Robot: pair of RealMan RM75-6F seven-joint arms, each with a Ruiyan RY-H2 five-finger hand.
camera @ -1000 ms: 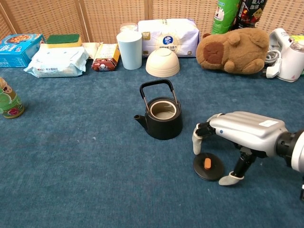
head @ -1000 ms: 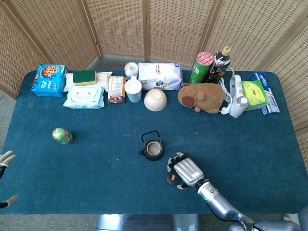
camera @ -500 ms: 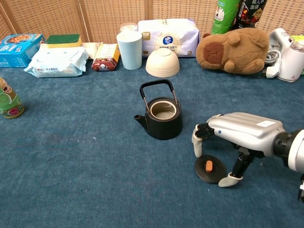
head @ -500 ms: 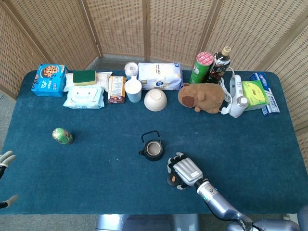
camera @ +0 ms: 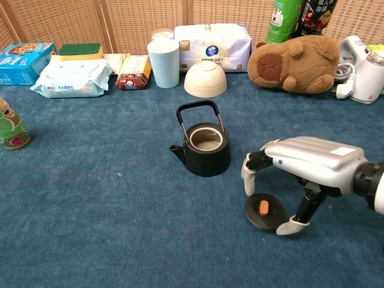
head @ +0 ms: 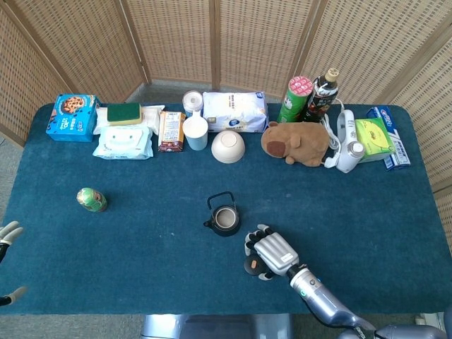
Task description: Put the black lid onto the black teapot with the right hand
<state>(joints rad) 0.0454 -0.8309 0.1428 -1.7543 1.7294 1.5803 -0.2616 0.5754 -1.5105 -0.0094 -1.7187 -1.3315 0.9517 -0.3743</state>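
Orange-knobbed black lid (camera: 263,211) under right hand (camera: 303,167)

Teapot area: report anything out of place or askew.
The lid is off the teapot, lying flat on the table under the right hand, whose fingers straddle it. The teapot stands upright and open, its handle raised. The bowl behind it sits upside down. Nothing is spilled or damaged.

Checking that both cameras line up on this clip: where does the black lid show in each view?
Head view: black lid lies low and just right of centre, partly under the right hand.
Chest view: lid lies lower right on the cloth, beneath the hand's arched fingers.
Shared landmark: the open black teapot, up-left of the lid in both.
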